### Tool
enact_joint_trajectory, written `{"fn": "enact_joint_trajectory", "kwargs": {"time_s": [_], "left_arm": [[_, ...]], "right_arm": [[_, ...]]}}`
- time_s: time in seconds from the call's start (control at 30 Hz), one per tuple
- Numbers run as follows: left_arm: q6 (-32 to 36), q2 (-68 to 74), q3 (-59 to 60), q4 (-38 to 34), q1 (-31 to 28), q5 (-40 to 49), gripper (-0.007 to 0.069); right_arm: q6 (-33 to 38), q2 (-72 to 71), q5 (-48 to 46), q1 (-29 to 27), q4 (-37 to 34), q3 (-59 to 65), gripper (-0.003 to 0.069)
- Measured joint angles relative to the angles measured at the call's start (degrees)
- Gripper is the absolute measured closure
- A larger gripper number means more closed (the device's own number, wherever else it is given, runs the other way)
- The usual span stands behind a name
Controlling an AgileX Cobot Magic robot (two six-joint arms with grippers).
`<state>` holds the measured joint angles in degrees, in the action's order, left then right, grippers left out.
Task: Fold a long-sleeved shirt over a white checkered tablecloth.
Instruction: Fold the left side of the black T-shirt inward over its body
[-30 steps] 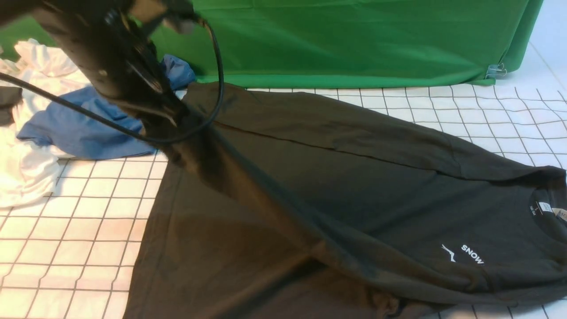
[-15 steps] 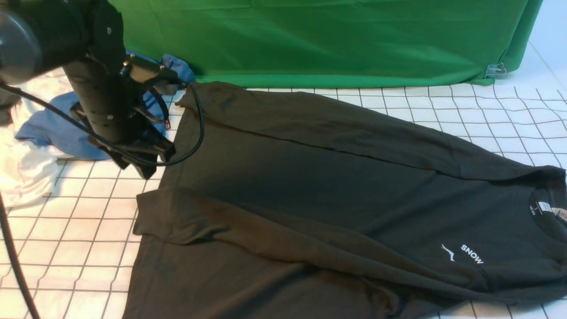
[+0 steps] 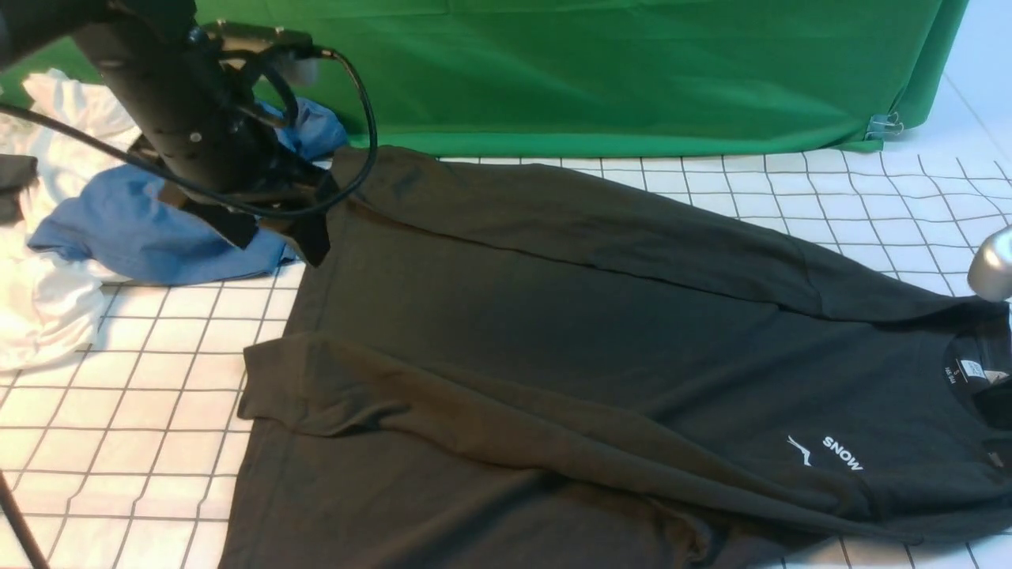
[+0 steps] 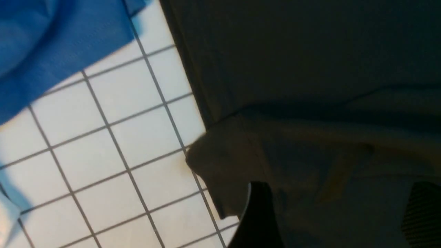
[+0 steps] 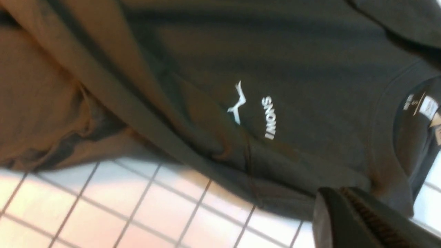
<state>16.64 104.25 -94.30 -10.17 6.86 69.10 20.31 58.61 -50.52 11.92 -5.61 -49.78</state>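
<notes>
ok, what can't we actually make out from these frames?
- Chest print: front view, only "SNOW" shows; the folded sleeve may cover more.
- Neck label: front view, text too small.
- Long-sleeved shirt: near side cut off by front view's bottom edge.
- Right gripper: cut off by front view's right edge; right wrist view shows only its tips.
- Blue garment: partly behind the left arm, front view.

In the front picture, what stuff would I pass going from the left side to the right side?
You'd pass white clothes → blue garment → black shirt → SNOW print → neck label.
</notes>
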Motion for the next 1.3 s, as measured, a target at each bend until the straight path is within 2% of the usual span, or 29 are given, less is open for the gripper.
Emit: {"fn": "enact_joint_trajectory", "kwargs": {"time_s": [0.13, 0.23, 0.3, 0.4, 0.53, 0.7, 0.8, 1.0, 1.3], "left_arm": [[1.20, 0.00, 1.84, -0.67, 0.51, 0.05, 0.0199], [2.54, 0.00, 4.24, -0.68, 2.75, 0.08, 0.0223], [3.64, 0.00, 5.27, 0.22, 4.32, 0.17, 0.0225], [5.23, -0.42, 7.81, 3.87, 6.68, 0.21, 0.0226], [9.33, -2.15, 13.74, 7.36, 7.41, -0.93, 0.0226], [14.88, -2.93, 20.75, 9.05, 7.41, -7.40, 0.0226], [20.37, -2.93, 26.44, 9.05, 7.41, -15.51, 0.0226], [24.32, -2.88, 31.66, 10.17, 7.41, -30.71, 0.0226], [30.52, -0.26, 31.83, 4.60, 7.41, -33.35, 0.0226]], "right_arm": [[0.97, 0.00, -1.82, 3.04, 0.33, 0.18, 0.0508], [2.79, 0.08, -1.62, 9.17, 0.38, 1.28, 0.0351], [3.12, 0.51, -1.27, 12.50, 0.46, 1.65, 0.0286], [2.27, 1.73, -0.57, 15.02, 0.95, 1.72, 0.0243], [0.32, 2.85, 2.67, 15.61, 1.85, 1.72, 0.0239], [0.06, 2.97, 7.45, 15.73, 2.22, 1.72, 0.0239], [0.06, 3.16, 9.32, 15.80, 2.85, 1.72, 0.0239], [-0.12, 3.93, 9.62, 15.84, 3.40, 1.72, 0.0239], [-0.12, 3.99, 9.83, 15.84, 3.83, 1.72, 0.0239]]}}
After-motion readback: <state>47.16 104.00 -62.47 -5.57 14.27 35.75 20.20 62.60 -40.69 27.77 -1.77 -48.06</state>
